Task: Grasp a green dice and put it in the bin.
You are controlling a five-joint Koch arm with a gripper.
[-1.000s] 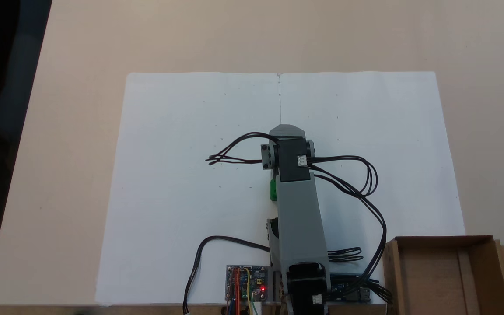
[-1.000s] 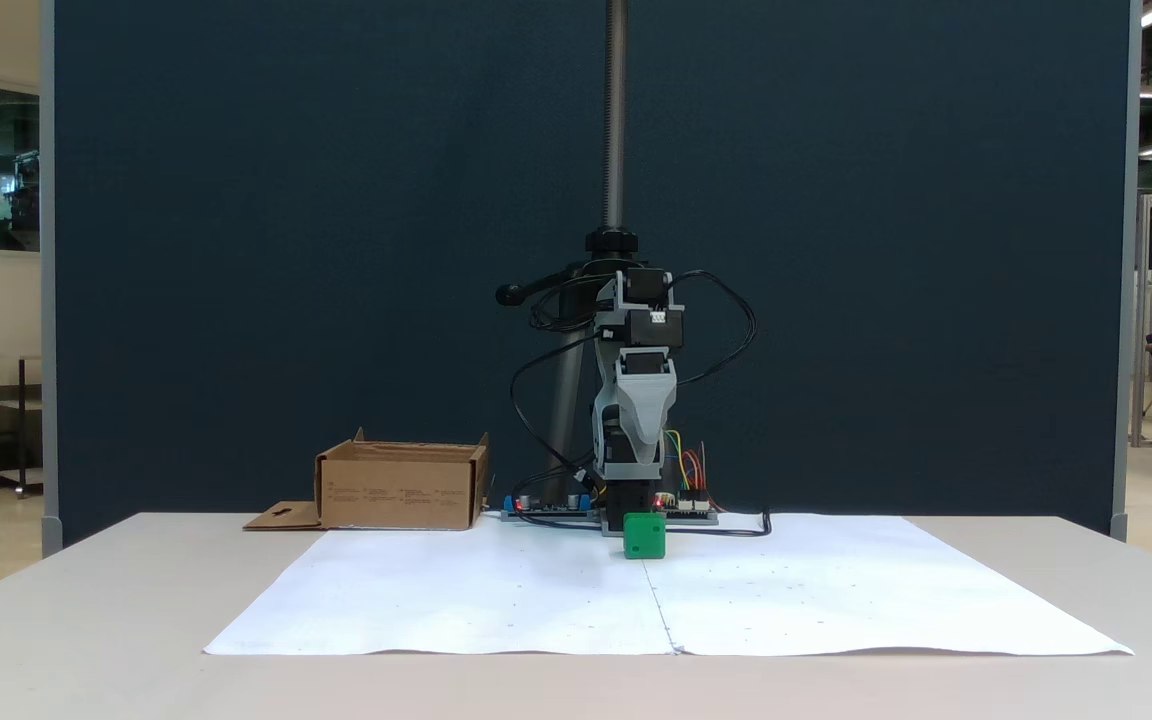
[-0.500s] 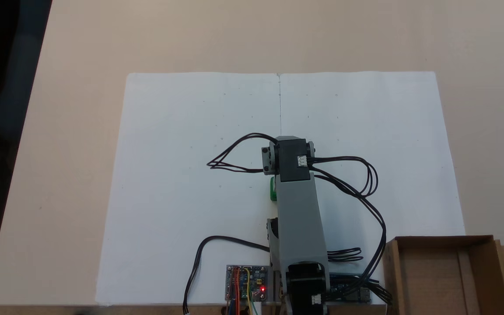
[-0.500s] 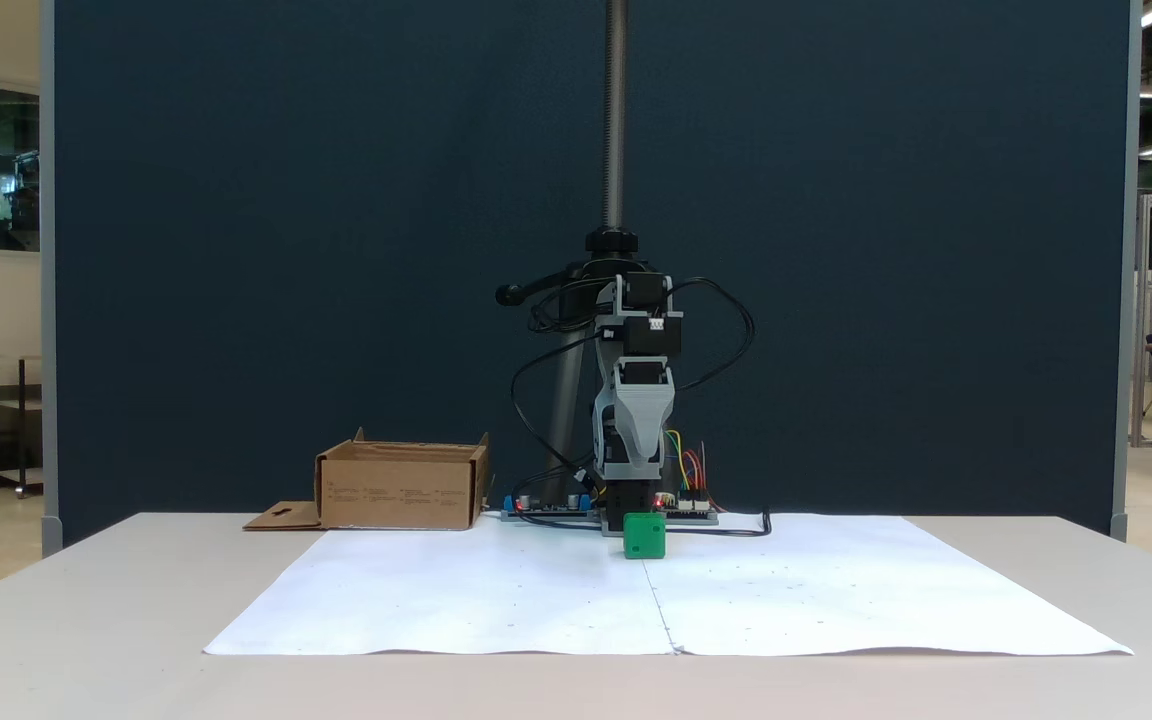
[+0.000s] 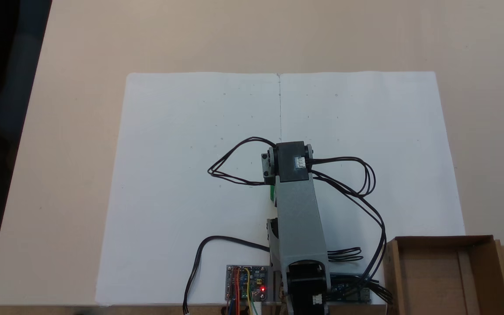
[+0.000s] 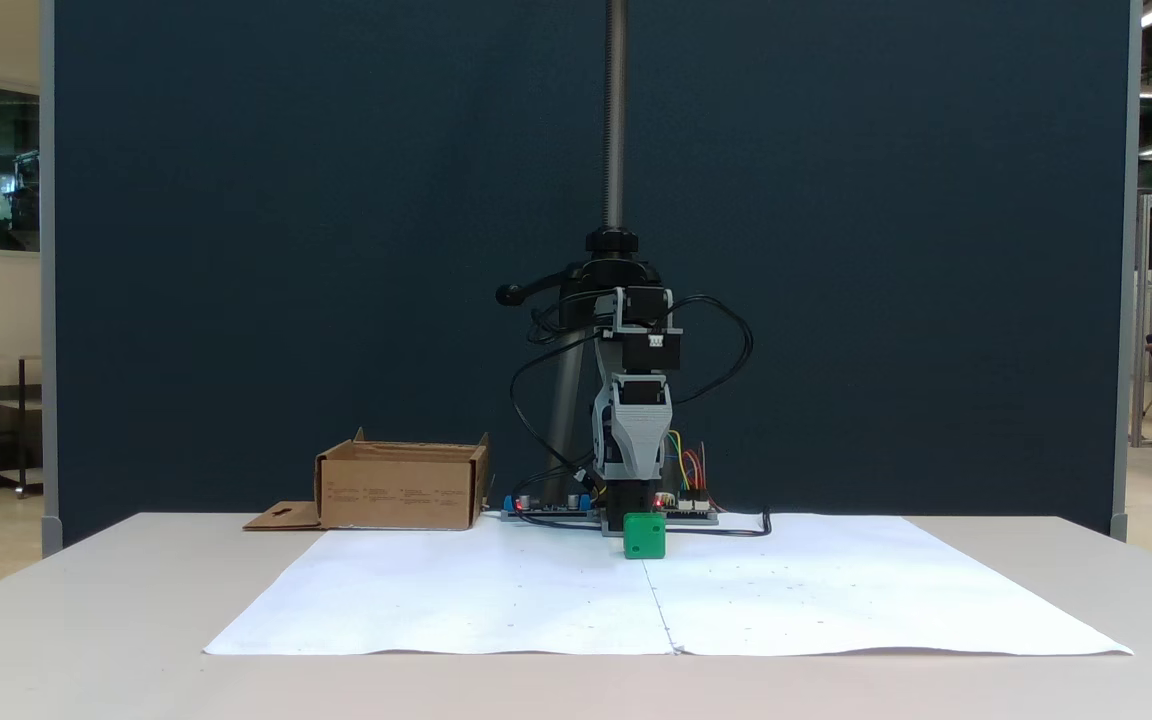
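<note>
On the white paper (image 6: 496, 590), the whole green dice (image 6: 644, 535) seen from the front, from above mostly hidden under the arm (image 5: 298, 218), cardboard bin (image 6: 401, 487) well apart, gripper (image 6: 636, 478) state impossible to tell.

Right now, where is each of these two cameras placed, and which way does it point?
A fixed view: high above, looking straight down; the arm reaches up-frame from its base, nearly covering the green dice.
A fixed view: low at the table's far edge, facing the folded arm head-on against a dark panel.
Shared: the dice, cardboard bin, white paper.
</note>
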